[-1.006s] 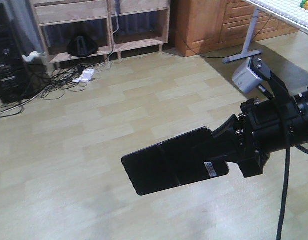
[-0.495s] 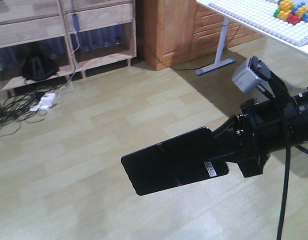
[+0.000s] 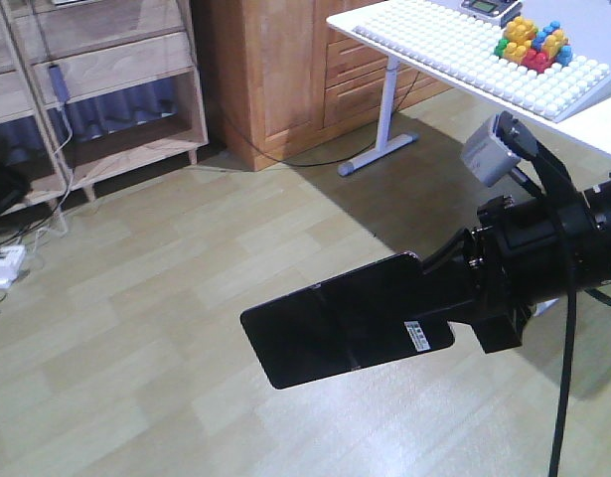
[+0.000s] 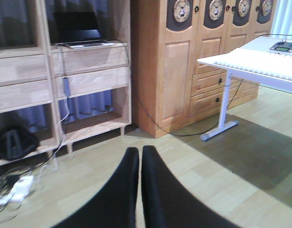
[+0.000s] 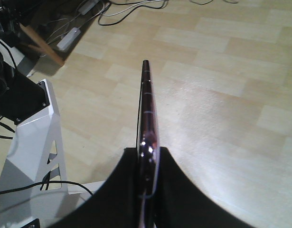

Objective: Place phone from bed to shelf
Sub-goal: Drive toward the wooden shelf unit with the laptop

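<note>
My right gripper (image 3: 431, 301) is shut on the phone (image 3: 330, 336), a slim black glossy slab held flat above the wood-look floor, sticking out to the left. The right wrist view shows the phone (image 5: 146, 107) edge-on, its pinkish rim pinched between the two black fingers of the right gripper (image 5: 148, 152). My left gripper (image 4: 139, 152) is shut with nothing in it, pointing toward the shelf (image 4: 91, 59), a pale wooden unit with open compartments. That shelf (image 3: 96, 65) stands at the far left in the front view. The bed is out of view.
An orange-brown wooden cabinet (image 3: 280, 70) stands right of the shelf. A white studded table (image 3: 454, 45) with toy bricks (image 3: 532, 42) is at the upper right. A laptop (image 4: 79, 31) sits on the shelf. A power strip (image 3: 2, 268) and cables lie below. My white base (image 5: 34, 142) is close left.
The whole view has swung right: the shelf and cables slid to the left edge, and the cabinet and white table came further in. The phone stays held the same way.
</note>
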